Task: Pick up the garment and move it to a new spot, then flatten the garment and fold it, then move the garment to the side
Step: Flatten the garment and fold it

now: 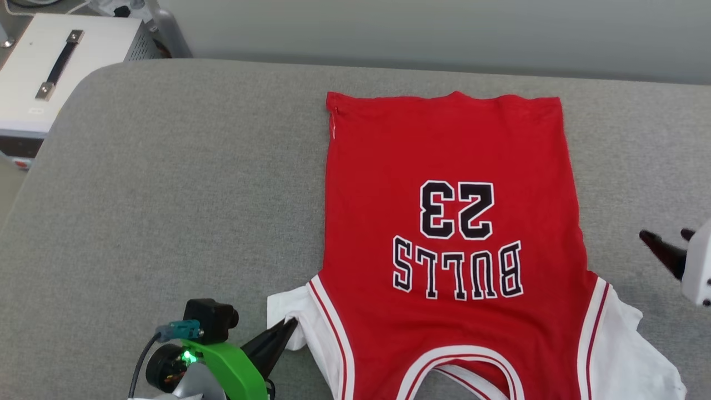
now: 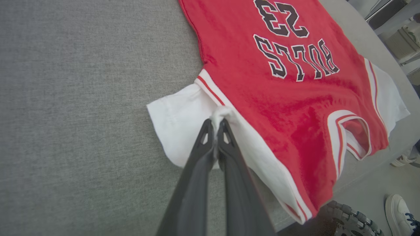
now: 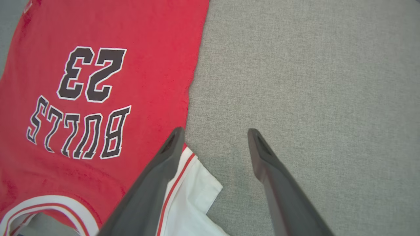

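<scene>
The garment (image 1: 450, 222) is a red jersey with white sleeves, lying flat and print-up on the grey table, collar toward me. "BULLS 23" reads upside down. My left gripper (image 1: 289, 328) is shut on a pinch of the white left sleeve (image 2: 183, 118), seen up close as the left gripper (image 2: 216, 123) with cloth bunched at its tips. At the right edge of the head view, my right gripper (image 1: 664, 239) hovers open, off the cloth. In its own wrist view the right gripper (image 3: 215, 134) spreads wide above the other sleeve (image 3: 193, 193) and bare table, holding nothing.
The grey padded table (image 1: 166, 194) has wide free room left of the jersey. A white box with a black handle (image 1: 55, 66) stands beyond the far left corner. A person's shoes (image 2: 402, 209) and the table's near edge show in the left wrist view.
</scene>
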You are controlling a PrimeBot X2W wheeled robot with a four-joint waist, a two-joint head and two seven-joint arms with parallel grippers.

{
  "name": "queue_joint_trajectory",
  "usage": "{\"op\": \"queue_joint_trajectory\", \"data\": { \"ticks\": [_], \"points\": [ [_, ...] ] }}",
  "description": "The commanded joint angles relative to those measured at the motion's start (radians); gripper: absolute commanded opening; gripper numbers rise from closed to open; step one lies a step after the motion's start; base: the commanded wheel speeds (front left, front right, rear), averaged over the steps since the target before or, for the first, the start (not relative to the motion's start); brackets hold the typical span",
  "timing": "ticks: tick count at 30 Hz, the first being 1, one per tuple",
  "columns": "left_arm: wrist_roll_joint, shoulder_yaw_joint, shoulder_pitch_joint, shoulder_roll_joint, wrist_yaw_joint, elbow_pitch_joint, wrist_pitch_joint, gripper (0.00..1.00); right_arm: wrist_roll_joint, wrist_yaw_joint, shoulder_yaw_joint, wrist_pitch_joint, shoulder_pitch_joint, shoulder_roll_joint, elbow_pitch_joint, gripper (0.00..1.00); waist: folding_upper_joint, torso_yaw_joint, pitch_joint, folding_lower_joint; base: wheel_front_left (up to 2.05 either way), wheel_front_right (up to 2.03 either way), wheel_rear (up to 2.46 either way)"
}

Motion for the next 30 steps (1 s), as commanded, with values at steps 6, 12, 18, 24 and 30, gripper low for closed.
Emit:
{"op": "queue_joint_trajectory", "data": {
  "ticks": [6,12,18,24,30],
  "points": [
    [0.034,-0.021,-0.062,0.005,0.004,-0.089,0.030,0.00,-0.027,-0.001,-0.025,0.178,-0.268,0.018,0.068,1.00,-0.0001,0.128,0.191,0.0000,0.00,0.00,0.00],
    [0.031,-0.038,-0.106,-0.017,0.002,-0.165,0.052,0.00,-0.083,-0.001,-0.051,0.324,-0.493,0.006,0.164,1.00,-0.0001,0.206,0.295,0.0000,0.00,0.00,0.00],
    [0.018,-0.056,-0.143,-0.047,-0.005,-0.211,0.052,0.00,-0.190,-0.001,-0.074,0.395,-0.691,-0.025,0.276,1.00,-0.0001,0.276,0.393,0.0000,0.00,0.00,0.00],
    [0.026,-0.083,-0.181,-0.058,-0.014,-0.214,0.036,0.00,-0.291,-0.001,-0.095,0.410,-0.819,-0.042,0.371,1.00,-0.0001,0.322,0.457,0.0000,0.00,0.00,0.00],
    [0.028,-0.098,-0.208,-0.071,-0.019,-0.187,0.009,0.00,-0.360,-0.001,-0.134,0.390,-0.852,-0.055,0.446,1.00,-0.0001,0.346,0.490,0.0000,0.00,0.00,0.00]
  ]
}}
